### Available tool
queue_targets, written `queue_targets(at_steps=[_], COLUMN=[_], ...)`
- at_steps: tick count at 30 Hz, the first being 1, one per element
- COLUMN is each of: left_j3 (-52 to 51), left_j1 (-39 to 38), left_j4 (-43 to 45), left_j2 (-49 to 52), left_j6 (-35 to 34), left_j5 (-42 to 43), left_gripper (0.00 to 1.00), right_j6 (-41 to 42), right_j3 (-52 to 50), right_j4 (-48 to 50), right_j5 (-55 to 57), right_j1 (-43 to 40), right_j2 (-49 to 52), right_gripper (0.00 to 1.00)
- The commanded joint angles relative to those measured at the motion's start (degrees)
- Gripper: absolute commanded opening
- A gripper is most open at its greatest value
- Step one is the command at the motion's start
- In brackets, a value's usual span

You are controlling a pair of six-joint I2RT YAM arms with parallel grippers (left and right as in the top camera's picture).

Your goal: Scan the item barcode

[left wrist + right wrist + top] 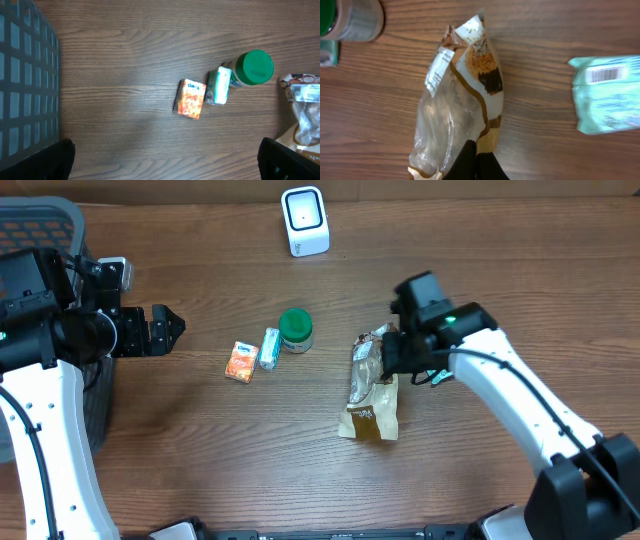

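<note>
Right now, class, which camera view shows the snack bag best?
The right wrist view: the snack bag is close up, its white label and print plain. Overhead shows it small, its top partly covered. The left wrist view catches only one end at the right edge.

Dark brown wood-grain table point(200, 470) fills all 3 views; light soft & even, faint sheen twd top centre. Grey mesh basket point(45, 220) at far left.

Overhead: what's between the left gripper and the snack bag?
Three items in a row: an orange carton, a teal pack and a green-lidded jar, between left gripper and snack bag. Overhead shows it.
</note>
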Motion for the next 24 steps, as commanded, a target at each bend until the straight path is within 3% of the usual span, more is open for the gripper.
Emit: queue_targets(at_steps=[1, 10, 13, 21, 24], left_j3=[-0.17, -0.2, -0.2, -0.2, -0.2], left_j1=[0.26, 0.26, 0.26, 0.26, 0.26], left_j4=[0.04, 0.04, 0.07, 0.04, 0.04], left_j2=[0.11, 0.11, 0.11, 0.11, 0.11], left_j6=[0.87, 0.85, 0.87, 0.87, 0.85], left_j5=[-0.2, -0.2, -0.2, -0.2, -0.2], left_gripper=[1.0, 1.0, 1.0, 1.0, 1.0], right_j6=[2.27, 5.75, 5.42, 5.49, 5.38], right_j3=[1.09, 0.94, 0.92, 0.87, 0.87], right_j4=[-2.45, -2.14, 0.09, 3.32, 3.54], right_j5=[13.6, 15.82, 11.93, 8.94, 6.91], right_j1=[5.38, 13.81, 13.99, 11.98, 8.94], right_j2=[-0.33, 7.34, 10.43, 13.31, 13.31], right_gripper=[0.04, 0.05, 0.16, 0.19, 0.3])
